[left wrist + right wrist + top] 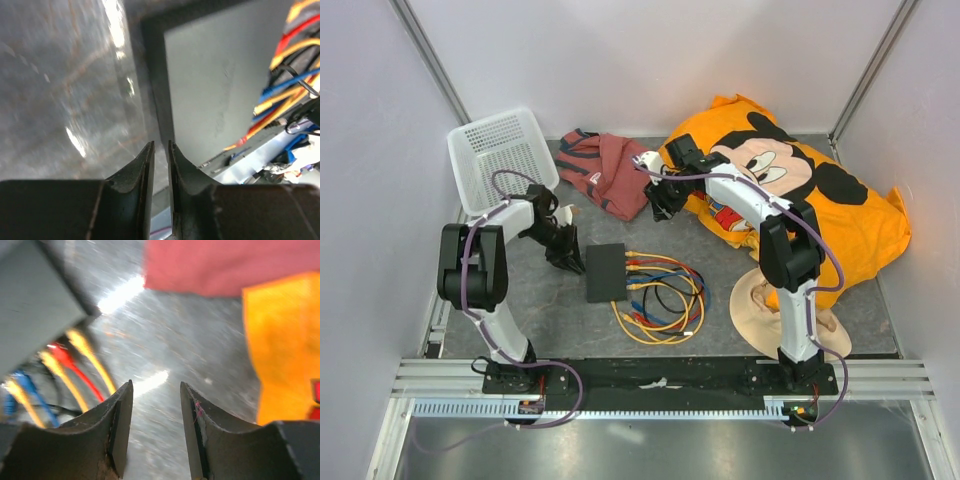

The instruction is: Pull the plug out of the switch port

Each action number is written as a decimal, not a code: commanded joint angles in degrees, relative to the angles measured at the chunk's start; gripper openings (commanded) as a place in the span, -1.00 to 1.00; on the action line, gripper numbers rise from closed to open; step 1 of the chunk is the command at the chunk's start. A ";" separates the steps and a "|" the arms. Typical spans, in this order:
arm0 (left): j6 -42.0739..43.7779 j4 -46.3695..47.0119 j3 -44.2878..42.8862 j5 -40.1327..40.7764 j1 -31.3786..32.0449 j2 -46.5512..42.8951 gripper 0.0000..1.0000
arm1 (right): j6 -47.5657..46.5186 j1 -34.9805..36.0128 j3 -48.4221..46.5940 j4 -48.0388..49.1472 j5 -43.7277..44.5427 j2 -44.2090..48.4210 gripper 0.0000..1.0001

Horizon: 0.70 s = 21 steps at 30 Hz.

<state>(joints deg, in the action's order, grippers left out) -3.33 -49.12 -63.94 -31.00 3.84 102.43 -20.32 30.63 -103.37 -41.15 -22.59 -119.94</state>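
Note:
The switch is a flat matte-black box in the middle of the table. Yellow, red and blue cables are plugged into its right edge and coil to its right. My left gripper sits low at the switch's left edge. In the left wrist view the left gripper is shut with only a thin empty slit, and the switch lies just beyond it. My right gripper is open and empty, behind and to the right of the switch. The right wrist view shows the right gripper over bare table, with the switch and plugged cables at the left.
A white basket stands at the back left. A red cloth lies behind the switch. An orange Mickey Mouse shirt covers the back right. A beige item lies by the right arm. Walls close in on three sides.

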 commanded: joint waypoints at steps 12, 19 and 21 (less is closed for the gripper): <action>5.09 1.15 -25.78 -0.12 8.82 17.26 -0.57 | -1.48 -2.07 4.05 1.33 -7.65 -0.12 0.08; 14.03 -0.36 -26.24 3.77 7.68 8.79 -0.58 | -3.41 -3.65 6.42 -1.04 -9.83 0.41 0.08; 16.68 0.16 -21.68 -2.37 7.85 5.17 -0.56 | -3.33 -3.82 6.60 -2.27 -11.59 -0.12 0.09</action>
<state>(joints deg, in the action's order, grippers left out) 4.84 -47.86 -89.62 -27.81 11.88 116.95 -22.48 27.44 -97.36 -41.58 -29.45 -120.95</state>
